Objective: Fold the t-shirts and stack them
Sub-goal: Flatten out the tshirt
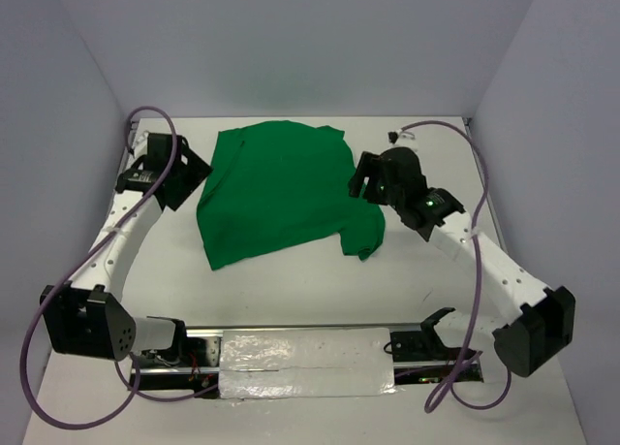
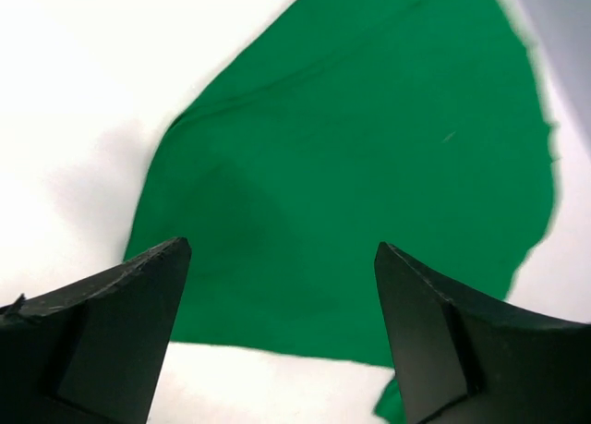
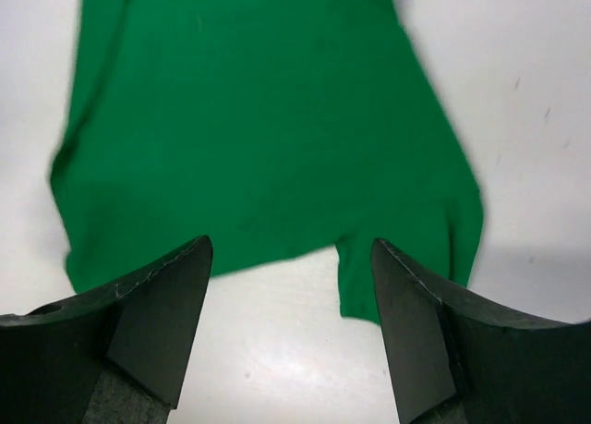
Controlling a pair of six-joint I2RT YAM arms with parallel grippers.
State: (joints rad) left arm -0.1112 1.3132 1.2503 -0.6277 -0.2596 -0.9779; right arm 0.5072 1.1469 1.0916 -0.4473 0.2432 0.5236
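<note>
Flanked green t-shirt (image 1: 281,193) on bench (image 1: 291,290), left claw (image 2: 282,247) and right claw (image 3: 291,243) both wide and empty, right one closer.

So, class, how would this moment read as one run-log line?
left gripper: open, empty | right gripper: open, empty | t-shirt: flat on table, unheld

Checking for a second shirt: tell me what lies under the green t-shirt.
The green t-shirt lies on the white table, which shows around its edges. Nothing pokes out from beneath. Anything flat hidden under the cloth cannot be seen.
</note>
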